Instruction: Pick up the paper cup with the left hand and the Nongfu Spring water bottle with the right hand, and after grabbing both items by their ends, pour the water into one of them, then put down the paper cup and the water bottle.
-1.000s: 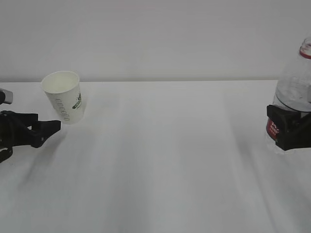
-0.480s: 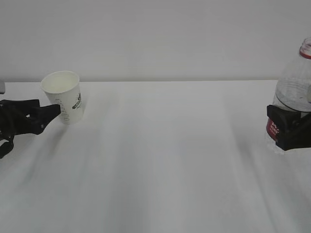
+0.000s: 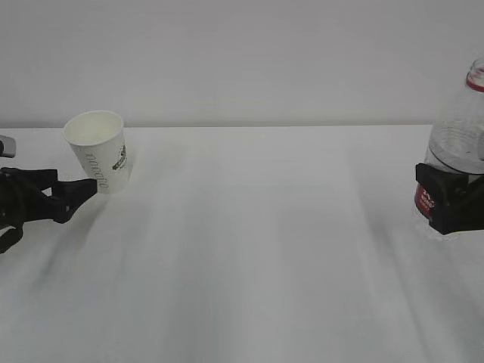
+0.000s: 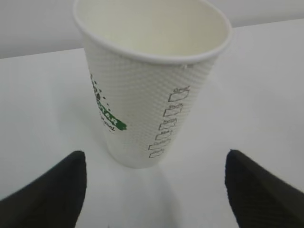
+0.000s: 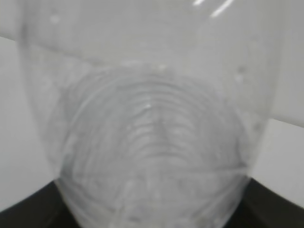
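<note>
The paper cup (image 3: 98,151) is seen standing upright at the far left of the white worktop (image 3: 249,249), and the left hand (image 3: 64,198) is placed low beside it with its jaws spread wide. In the left wrist view the cup (image 4: 152,83) is framed between the two black fingertips (image 4: 50,192), each tip well clear of the cup wall, so nothing is gripped; in the exterior view one finger tip is seen right at the cup's lower side, though contact cannot be confirmed.

At the right edge, the Nongfu Spring water bottle (image 3: 457,144) is held upright by the right hand (image 3: 451,198), whose jaws are closed around the bottle's red-labelled lower body.

Much is cut off — only the fingers and a little of the body of the left hand are visible at the frame's edge, and the bottle's right side and the rest of the right hand are lost past the right border. In the right wrist view the bottle (image 5: 152,142) fills the frame, blurred, with only dark slivers of the jaws at the bottom corners.

The cup's interior appears white and dry where visible; its bottom is not seen. Water (image 3: 454,155) is visible in the bottle, its surface lying just above the jaws.
</note>
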